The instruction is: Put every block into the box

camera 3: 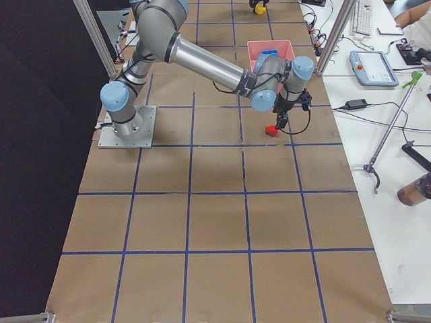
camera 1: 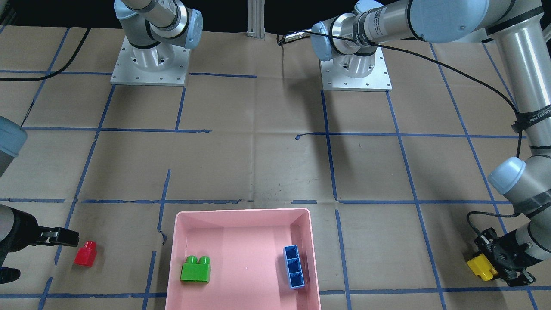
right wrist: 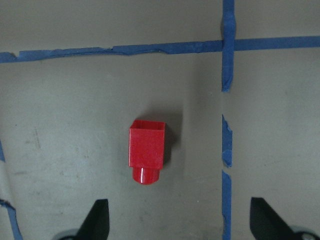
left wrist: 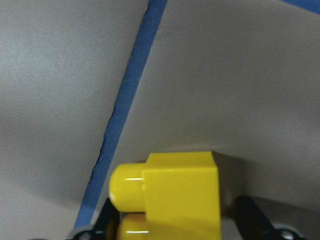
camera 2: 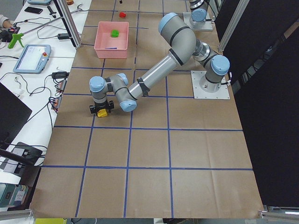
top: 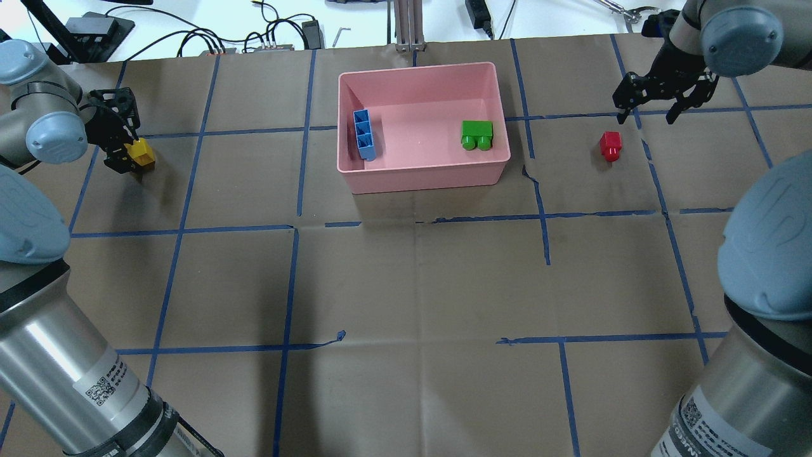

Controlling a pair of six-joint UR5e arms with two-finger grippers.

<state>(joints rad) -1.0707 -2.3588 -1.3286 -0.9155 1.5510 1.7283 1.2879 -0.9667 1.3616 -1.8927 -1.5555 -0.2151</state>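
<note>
The pink box [top: 419, 68] stands at the table's far middle and holds the green brick [top: 476, 134] and the long blue brick [top: 363, 133]. The red brick [top: 611, 146] lies on the paper to the right of the box. My right gripper [top: 653, 105] hovers just beyond it, open and empty; the right wrist view shows the red brick [right wrist: 146, 150] ahead of the spread fingertips [right wrist: 97, 220]. My left gripper [top: 120, 152] is low at the far left, its jaws either side of the yellow brick [top: 141, 154]. In the left wrist view a gap shows between the yellow brick [left wrist: 175, 192] and one finger [left wrist: 252, 217].
The table is covered in brown paper with a grid of blue tape [top: 298, 158]. Both arm bases [camera 1: 148, 64] stand at the robot's side. Cables and tools lie beyond the table's far edge [top: 266, 38]. A metal post [top: 409, 25] stands behind the box.
</note>
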